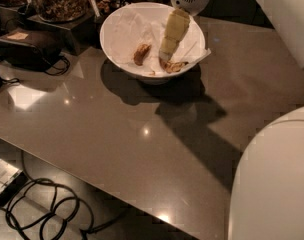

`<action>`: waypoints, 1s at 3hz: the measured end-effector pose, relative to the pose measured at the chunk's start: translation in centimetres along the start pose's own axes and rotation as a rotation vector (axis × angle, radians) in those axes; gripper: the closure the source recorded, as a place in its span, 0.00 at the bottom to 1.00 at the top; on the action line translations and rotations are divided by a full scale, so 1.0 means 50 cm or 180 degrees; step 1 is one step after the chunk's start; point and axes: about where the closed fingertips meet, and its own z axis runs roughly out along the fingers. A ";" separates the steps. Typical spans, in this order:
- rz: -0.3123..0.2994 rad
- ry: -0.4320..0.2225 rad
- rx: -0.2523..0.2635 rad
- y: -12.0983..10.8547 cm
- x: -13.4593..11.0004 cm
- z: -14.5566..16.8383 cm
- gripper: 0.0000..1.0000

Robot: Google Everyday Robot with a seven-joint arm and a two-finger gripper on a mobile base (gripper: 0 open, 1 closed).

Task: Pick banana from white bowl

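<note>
Grey-brown table fills most of the view, its glossy top catching small lamp reflections. Next in size is the robot's pale arm at the lower right, stretched out over the table, probably so that the gripper can reach across to the far side. The white bowl stands near the back edge, lined with crumpled paper that would cushion the fruit and hang over the rim on the right. The gripper comes down steeply from above and behind, its tip above the bowl, well over the paper on the right half. Whether it is open or closed I cannot tell, nor whether it has hold of anything. The banana lies at the bottom of the bowl, under and beside that tip, partly hidden by it; only a brown and yellow stretch shows. The steep angle looks chosen to clear the high rim. The short brown chunk sits apart to the left, and the grasp should stay clear of it
</note>
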 end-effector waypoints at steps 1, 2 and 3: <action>0.0091 -0.0120 -0.0033 -0.011 -0.010 0.010 0.00; 0.0245 -0.0186 -0.0143 -0.024 -0.021 0.027 0.00; 0.0372 -0.0179 -0.0225 -0.036 -0.028 0.053 0.00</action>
